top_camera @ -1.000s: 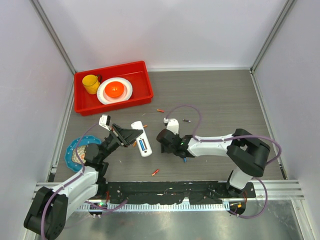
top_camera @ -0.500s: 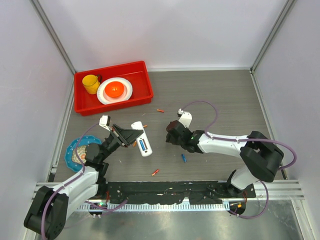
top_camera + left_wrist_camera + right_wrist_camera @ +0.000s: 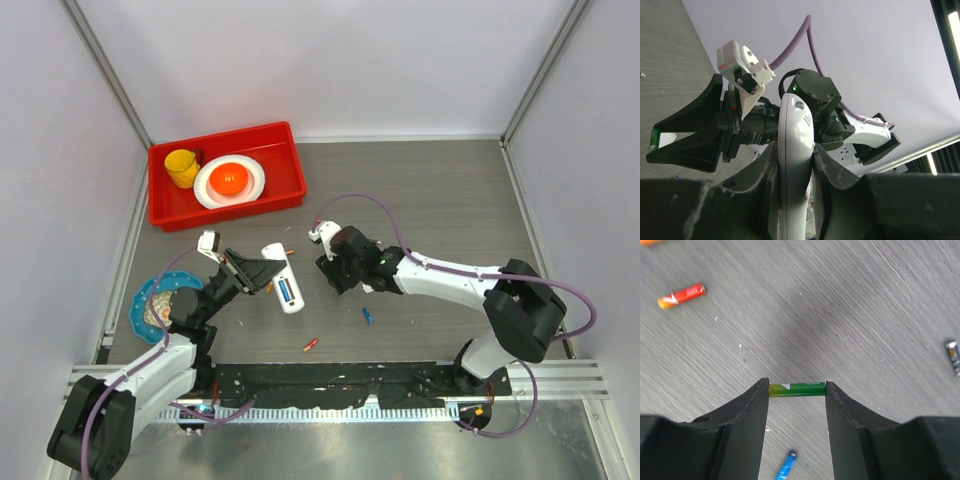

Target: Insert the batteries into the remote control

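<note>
Two grips: left pincer clamps white remote control, right pincer green battery.

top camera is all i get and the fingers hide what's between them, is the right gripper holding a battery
Observer: Yes. The right wrist view shows the right gripper shut on a green battery, pinched end to end between its fingertips.
Operator: ok and how is the left one gripping the remote
Observer: The left wrist view shows the remote control clamped in the left gripper, one finger pressed on each broad face.
</note>
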